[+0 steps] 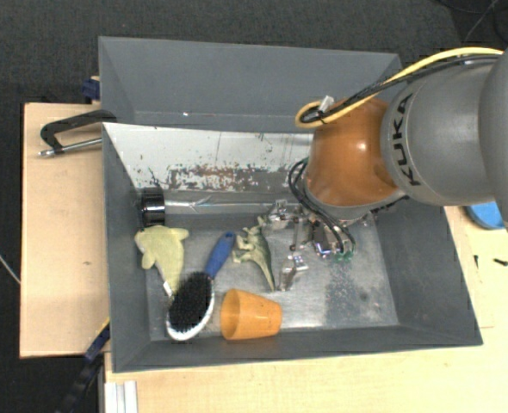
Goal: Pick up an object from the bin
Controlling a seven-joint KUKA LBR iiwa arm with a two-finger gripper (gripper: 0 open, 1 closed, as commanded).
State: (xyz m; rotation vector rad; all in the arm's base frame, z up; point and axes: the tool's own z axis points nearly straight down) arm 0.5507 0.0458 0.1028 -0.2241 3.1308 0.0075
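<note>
In the middle of the frame, slightly right of centre, the gripper hangs low over the floor of the grey metal bin, its metal parts reaching down from under the arm's orange cover. The big grey arm comes in from the right edge of the frame and hides the bin's upper right part. Whether the gripper is apart or together cannot be told from this angle, as its tip is a tangle of small metal pieces.

Just to the left of it lies an olive-green toy dinosaur, the thing nearest to the gripper; whether the two touch I cannot tell. Further left, a brush with a blue handle and black bristles lies slantwise, its head toward the lower left. Beside the brush head, at the bottom of the bin, an orange cup lies on its side. A pale yellow soft toy sits at the left wall, and above it a small black cylinder rests in the corner.
</note>
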